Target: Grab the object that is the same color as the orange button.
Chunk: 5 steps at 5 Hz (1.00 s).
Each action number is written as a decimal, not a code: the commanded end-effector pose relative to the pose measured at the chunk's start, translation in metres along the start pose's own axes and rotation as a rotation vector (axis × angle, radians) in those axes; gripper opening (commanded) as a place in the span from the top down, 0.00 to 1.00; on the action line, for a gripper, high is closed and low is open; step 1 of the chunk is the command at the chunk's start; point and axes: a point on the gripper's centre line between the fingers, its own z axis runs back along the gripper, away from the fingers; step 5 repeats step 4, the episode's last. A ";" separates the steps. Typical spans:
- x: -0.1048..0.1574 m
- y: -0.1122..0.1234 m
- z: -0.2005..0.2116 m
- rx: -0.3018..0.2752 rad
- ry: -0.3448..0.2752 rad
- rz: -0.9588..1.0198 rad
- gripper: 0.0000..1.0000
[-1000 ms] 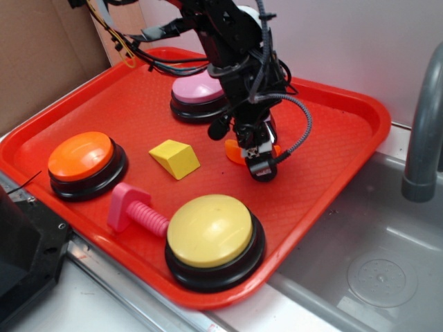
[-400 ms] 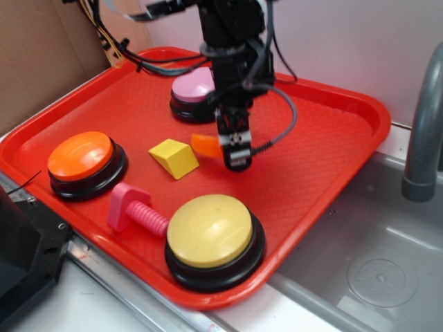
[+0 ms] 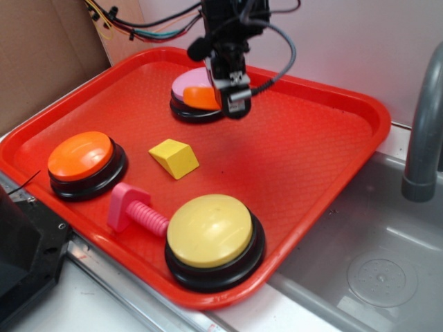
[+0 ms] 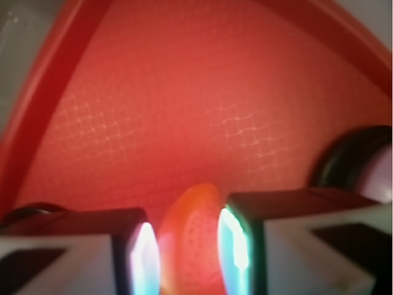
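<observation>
Gripper (image 3: 232,102) pinches the orange crescent (image 3: 203,97) aloft above the middle of the tray (before the pink button (image 3: 185,88)); grab seemingly done, a steady hold comes next.

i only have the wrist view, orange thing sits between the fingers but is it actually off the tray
Observer: Yes. In the exterior view the orange crescent hangs in the gripper, above the tray.
Operator: what's under me
Observer: Bare red tray; the pink-topped button is off to the side, and the crescent shows in front of it.
Operator: where's the orange button
Observer: The orange button is near the tray's left edge, apart from the gripper.
Operator: anything else down there
Observer: A yellow wedge block, a pink bolt and a yellow-topped button lie on the tray nearer the camera.
</observation>
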 end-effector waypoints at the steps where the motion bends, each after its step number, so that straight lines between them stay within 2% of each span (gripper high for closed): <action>1: -0.012 0.004 0.082 0.040 -0.183 0.377 1.00; 2: -0.023 0.011 0.108 0.059 -0.227 0.499 1.00; 3: -0.029 0.014 0.118 0.058 -0.234 0.582 1.00; 4: -0.030 0.017 0.114 0.023 -0.176 0.639 1.00; 5: -0.030 0.017 0.114 0.023 -0.176 0.639 1.00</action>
